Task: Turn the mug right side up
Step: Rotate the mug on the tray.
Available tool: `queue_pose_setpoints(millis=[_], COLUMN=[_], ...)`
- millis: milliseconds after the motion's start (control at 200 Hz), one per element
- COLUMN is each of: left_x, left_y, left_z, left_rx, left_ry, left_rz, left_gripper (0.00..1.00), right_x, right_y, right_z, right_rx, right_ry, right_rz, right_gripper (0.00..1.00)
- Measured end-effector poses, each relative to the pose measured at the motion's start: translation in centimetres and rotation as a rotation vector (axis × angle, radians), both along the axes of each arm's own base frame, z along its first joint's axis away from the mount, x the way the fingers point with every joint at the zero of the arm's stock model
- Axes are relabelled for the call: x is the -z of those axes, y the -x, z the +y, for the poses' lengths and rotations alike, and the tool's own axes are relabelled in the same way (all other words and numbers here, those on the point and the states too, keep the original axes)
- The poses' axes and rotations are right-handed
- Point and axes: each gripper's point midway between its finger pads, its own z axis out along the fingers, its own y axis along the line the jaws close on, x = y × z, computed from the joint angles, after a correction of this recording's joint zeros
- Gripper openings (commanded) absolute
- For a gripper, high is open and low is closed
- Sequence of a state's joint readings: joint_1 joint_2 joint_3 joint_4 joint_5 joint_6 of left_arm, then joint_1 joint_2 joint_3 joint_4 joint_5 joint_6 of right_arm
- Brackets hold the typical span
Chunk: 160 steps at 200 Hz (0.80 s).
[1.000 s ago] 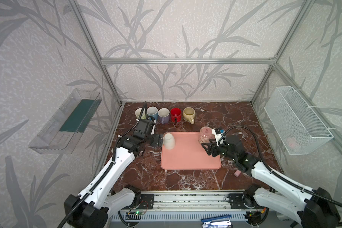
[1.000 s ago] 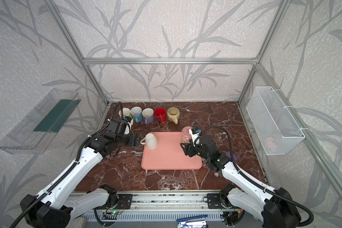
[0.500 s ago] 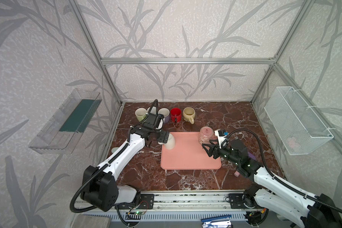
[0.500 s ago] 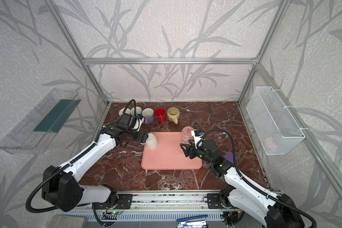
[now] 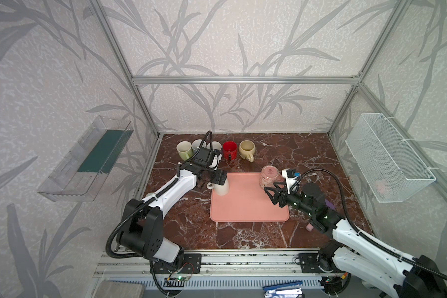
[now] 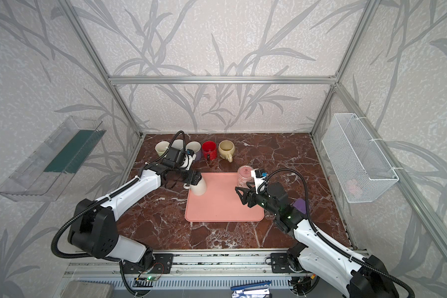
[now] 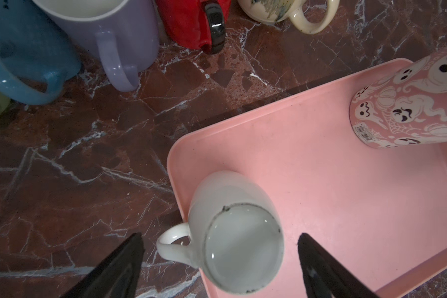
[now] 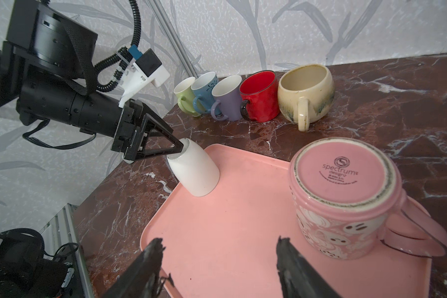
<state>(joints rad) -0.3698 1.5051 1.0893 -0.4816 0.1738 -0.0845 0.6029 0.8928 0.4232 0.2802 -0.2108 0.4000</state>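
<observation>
Two mugs stand base up on the pink tray [image 5: 243, 209] [image 6: 222, 209]. The white mug [image 5: 221, 188] [image 6: 199, 188] [image 7: 239, 232] [image 8: 194, 171] is at the tray's far left corner, its handle pointing out over the tray edge. My left gripper [image 5: 220, 178] [image 7: 220, 236] is open above it, one finger on each side of its base with gaps showing. The pink ghost-print mug [image 5: 269, 176] [image 6: 244, 176] [image 8: 343, 203] sits at the far right corner. My right gripper [image 5: 270, 194] [image 8: 220, 241] hangs open over the tray just in front of the pink mug, holding nothing.
Several upright mugs line the back of the marble table: green [image 5: 184, 150], blue, lilac, red [image 5: 229, 149] and cream [image 5: 247, 149]. A purple object [image 6: 301, 205] lies under the right arm. A wire basket [image 5: 387, 157] hangs on the right wall, a clear shelf [image 5: 88, 160] on the left.
My left arm has swung in from the left of the tray to hover over the white mug, its jaws staying open. The right gripper has barely shifted.
</observation>
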Motion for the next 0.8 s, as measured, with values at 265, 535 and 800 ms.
queue_pose_setpoints(millis=[265, 535, 800], left_x=[1.0, 2.8, 2.7], left_y=[0.6, 2.3, 4.4], left_z=[-2.0, -2.6, -3.8], left_rx=[0.021, 0.012, 0.023], left_ry=[0.060, 0.071, 0.088], left_rz=[0.021, 0.061, 0.064], left_gripper=[0.91, 0.91, 0.91], right_x=[0.0, 0.1, 0.1], right_y=[0.0, 0.0, 0.0], right_z=[0.0, 0.0, 0.0], right_rx=[0.001, 0.002, 0.004], right_ry=[0.000, -0.004, -0.011], right_rz=[0.002, 0.008, 0.016], right_gripper=[0.70, 0.70, 0.70])
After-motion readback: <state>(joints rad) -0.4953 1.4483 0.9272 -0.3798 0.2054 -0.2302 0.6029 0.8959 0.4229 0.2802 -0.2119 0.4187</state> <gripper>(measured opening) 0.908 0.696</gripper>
